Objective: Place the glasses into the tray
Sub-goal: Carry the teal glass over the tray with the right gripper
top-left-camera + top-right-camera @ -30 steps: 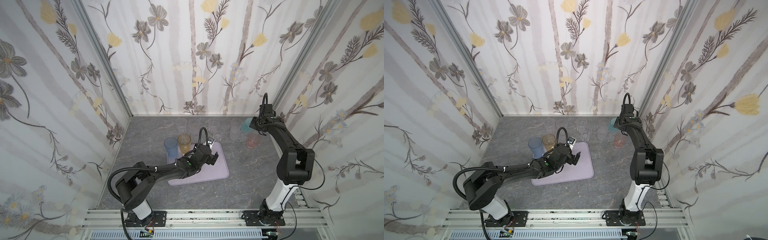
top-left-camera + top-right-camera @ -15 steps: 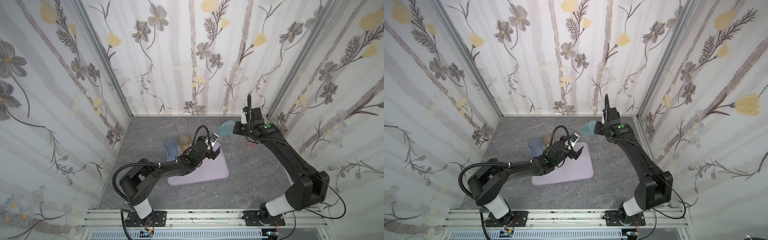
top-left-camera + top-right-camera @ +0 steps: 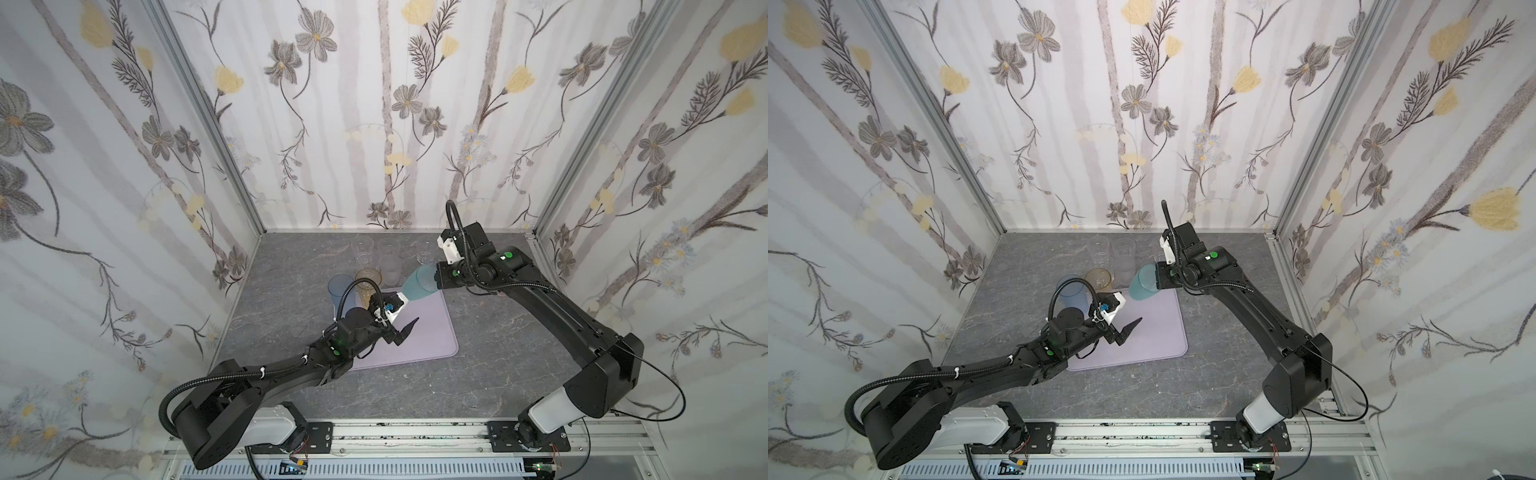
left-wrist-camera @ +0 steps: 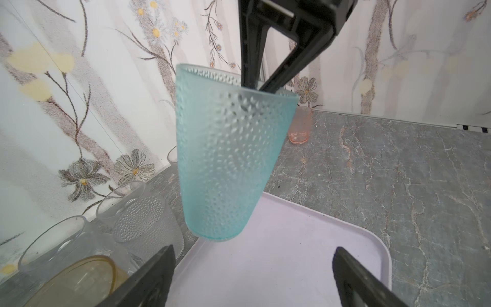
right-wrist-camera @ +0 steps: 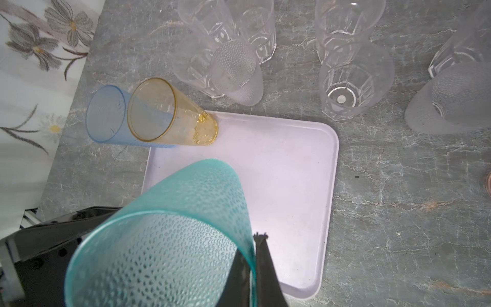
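My right gripper (image 5: pixel 255 240) is shut on the rim of a dimpled teal glass (image 5: pixel 170 239), one finger inside and one outside. The glass (image 3: pixel 419 284) hangs tilted above the far edge of the pale lilac tray (image 3: pixel 432 332), its base just over the tray's rim in the left wrist view (image 4: pixel 228 159). My left gripper (image 4: pixel 253 249) is open and empty, low over the tray (image 4: pixel 292 252) just in front of the teal glass. An amber glass (image 5: pixel 170 114) and a blue glass (image 5: pixel 106 119) stand at the tray's far left corner.
Several clear and frosted glasses (image 5: pixel 233 69) stand on the grey table behind the tray, in a loose row along the back wall (image 3: pixel 390 266). A pink glass (image 4: pixel 300 127) stands apart at the back right. Flowered walls close in three sides.
My right arm has swung the teal glass from the back right corner leftward to the tray's far edge. My left gripper has drawn back a little over the tray.
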You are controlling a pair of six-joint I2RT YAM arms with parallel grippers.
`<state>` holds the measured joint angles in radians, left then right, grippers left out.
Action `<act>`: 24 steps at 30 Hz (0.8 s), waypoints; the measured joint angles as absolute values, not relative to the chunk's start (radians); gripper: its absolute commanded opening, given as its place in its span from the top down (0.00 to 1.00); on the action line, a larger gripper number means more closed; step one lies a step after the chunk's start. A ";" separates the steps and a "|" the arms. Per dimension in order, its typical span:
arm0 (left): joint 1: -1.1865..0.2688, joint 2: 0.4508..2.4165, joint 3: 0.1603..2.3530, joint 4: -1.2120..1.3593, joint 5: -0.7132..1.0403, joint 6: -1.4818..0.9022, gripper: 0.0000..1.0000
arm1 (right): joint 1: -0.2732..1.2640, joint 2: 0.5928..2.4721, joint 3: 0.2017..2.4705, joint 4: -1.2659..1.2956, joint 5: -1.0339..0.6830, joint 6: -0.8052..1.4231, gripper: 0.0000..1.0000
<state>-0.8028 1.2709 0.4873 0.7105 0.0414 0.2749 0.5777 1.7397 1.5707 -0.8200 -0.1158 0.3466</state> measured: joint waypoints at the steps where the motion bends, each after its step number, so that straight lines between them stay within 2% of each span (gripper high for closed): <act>1: -0.801 1.263 0.477 0.712 0.025 0.255 0.10 | 0.588 1.753 1.583 -0.826 -0.116 0.346 1.00; 5: -0.797 1.200 0.430 0.705 -0.034 0.173 0.14 | 0.622 1.812 1.628 -0.853 -0.094 0.339 1.00; 13: -0.794 1.063 0.428 0.566 -0.192 0.019 0.11 | 0.651 1.961 1.739 -0.864 -0.033 0.337 1.00; 18: -0.753 1.023 0.440 0.439 -0.204 -0.102 0.13 | 0.653 2.062 1.802 -0.875 0.001 0.329 1.00; 24: -0.675 1.028 0.471 0.310 -0.131 -0.309 0.19 | 0.654 2.136 1.850 -0.888 0.034 0.327 1.00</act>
